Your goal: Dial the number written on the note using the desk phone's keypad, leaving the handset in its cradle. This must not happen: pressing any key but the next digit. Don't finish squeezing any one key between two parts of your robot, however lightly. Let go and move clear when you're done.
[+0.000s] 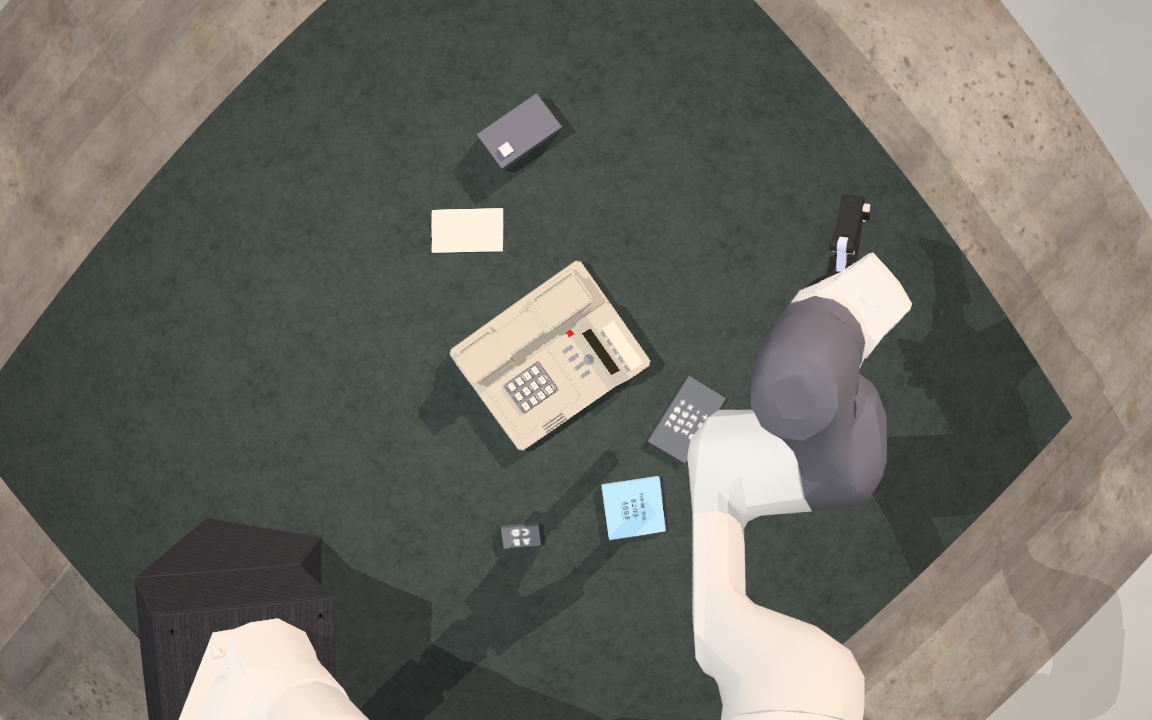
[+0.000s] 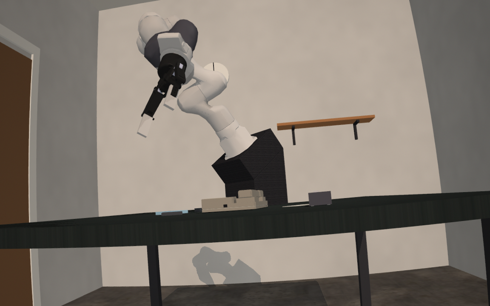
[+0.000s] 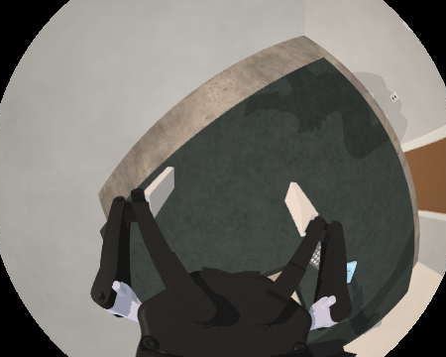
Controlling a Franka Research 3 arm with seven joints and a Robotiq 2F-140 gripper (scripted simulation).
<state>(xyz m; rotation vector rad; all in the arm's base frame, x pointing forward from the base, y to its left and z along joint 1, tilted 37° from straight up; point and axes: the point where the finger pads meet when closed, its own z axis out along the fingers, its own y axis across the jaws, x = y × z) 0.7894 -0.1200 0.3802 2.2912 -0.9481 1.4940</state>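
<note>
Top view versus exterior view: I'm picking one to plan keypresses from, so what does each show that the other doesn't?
Only the top view shows the phone's keypad, the blue note's writing, a loose grey keypad and a cream card. Only the exterior view shows the open gripper raised well above the table, plus a wall shelf. Both show the desk phone and a grey box.

The arm (image 2: 205, 98) rose from a black pedestal (image 2: 266, 167), its gripper (image 2: 155, 117) spread wide, high above the table (image 2: 239, 228). A beige phone (image 2: 235, 203) lay below (handset cradled), a grey box (image 2: 319, 198) beside it.
</note>
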